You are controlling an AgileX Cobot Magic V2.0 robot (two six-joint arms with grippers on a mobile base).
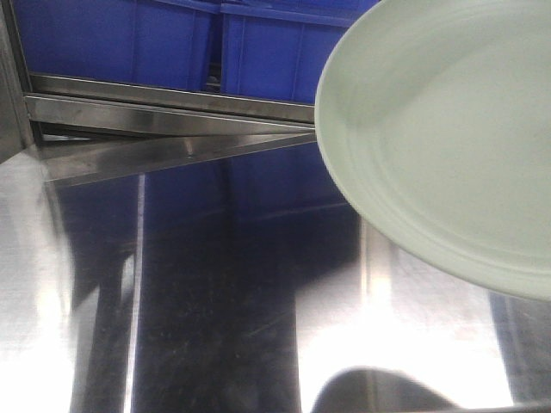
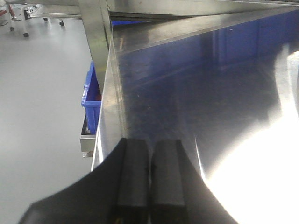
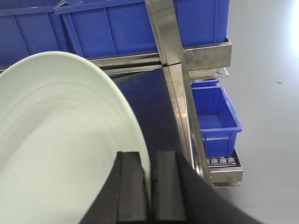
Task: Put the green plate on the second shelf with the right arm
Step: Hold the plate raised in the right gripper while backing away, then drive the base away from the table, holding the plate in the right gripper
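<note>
Hard overhead light burns the steel shelf (image 1: pixel 215 284) to white at its near-left and near-right parts in the front view, and at its near right in the left wrist view. The shelf's middle lies dark, mirroring the blue bins (image 1: pixel 129 39) beyond its far edge. The green plate (image 1: pixel 448 129) over the shelf is evenly lit with soft shading. All views are slightly soft.

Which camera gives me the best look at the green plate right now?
Front-facing view: most of the green plate shows, unobstructed. Right wrist view shows its rim clamped in the right gripper. Left wrist view doesn't clearly show it.
</note>
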